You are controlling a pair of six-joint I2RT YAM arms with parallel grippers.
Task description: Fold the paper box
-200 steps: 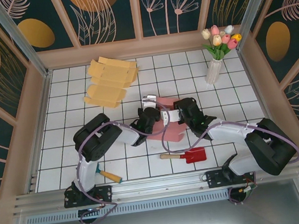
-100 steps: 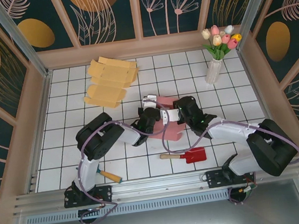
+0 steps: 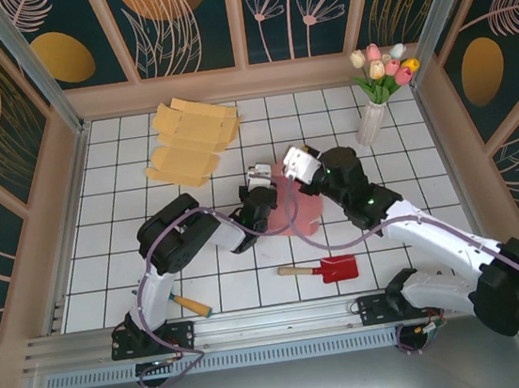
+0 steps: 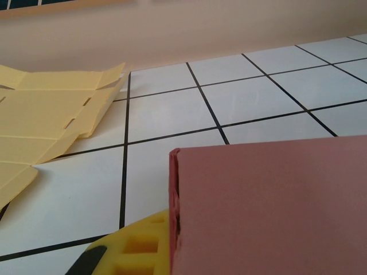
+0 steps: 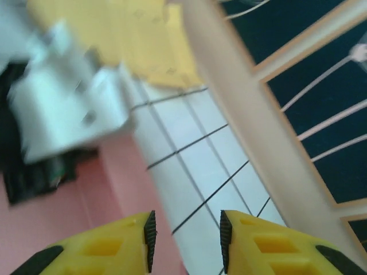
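The pink paper box (image 3: 304,209) stands partly folded up on the tiled table's middle. My left gripper (image 3: 269,197) is shut on its left edge. In the left wrist view the pink panel (image 4: 269,206) takes up the lower right, with one yellow finger (image 4: 135,252) pressed against its edge and the other finger hidden behind it. My right gripper (image 3: 289,164) hovers open above the box's far edge, apart from it. Nothing sits between its fingers (image 5: 185,240), and the box (image 5: 114,183) lies below and to their left.
Flat yellow cardboard blanks (image 3: 191,141) (image 4: 46,114) (image 5: 126,34) lie at the back left. A white vase of tulips (image 3: 373,114) stands at the back right. A red toy shovel (image 3: 330,269) and an orange-handled tool (image 3: 190,304) lie near the front edge. The back wall (image 5: 258,132) is close ahead.
My right gripper has opened, let go of the pink box, and lifted up and back from it. The left gripper keeps its hold on the box's left edge.
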